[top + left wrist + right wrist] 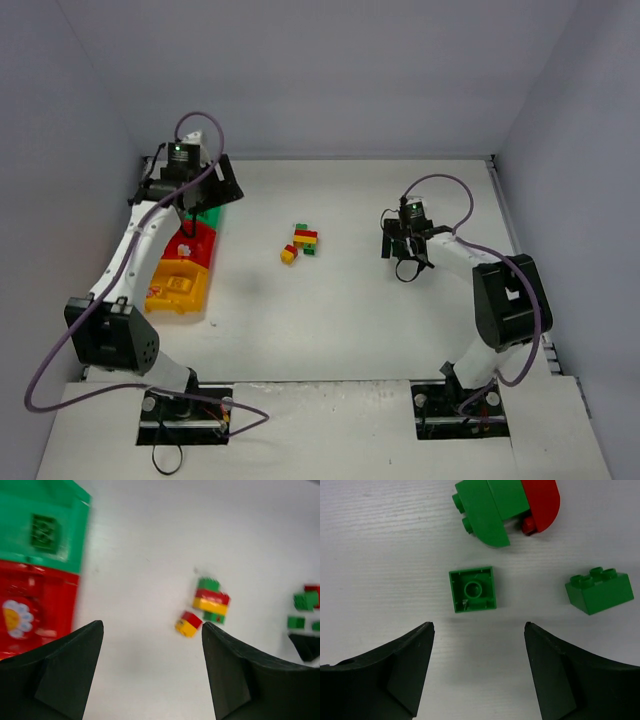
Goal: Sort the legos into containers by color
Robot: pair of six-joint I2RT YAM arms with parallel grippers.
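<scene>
Your left gripper [152,625] hangs over the far-left part of the table [350,330], fingers wide apart with nothing between them. Along the left edge, in a row, you have the green bin [60,510] farthest back, the red bin [197,245] in the middle and the yellow-orange bin [180,287] nearest. One green brick [44,530] lies inside the green bin, and a white flower-shaped piece [15,617] shows in the red one. Mid-table is a green-red-yellow-green stack [305,237], with a small red-and-yellow pair [289,255] just beside it on the near side. Your right gripper [477,625] is toward the right edge, pointing down, fingers apart and clamped on nothing. Just ahead of its fingertips an upside-down green square brick [472,589] lies on the table, untouched. Beyond that sits a green-and-red cluster [505,502], and a separate green studded brick [599,592] lies off to one side.
</scene>
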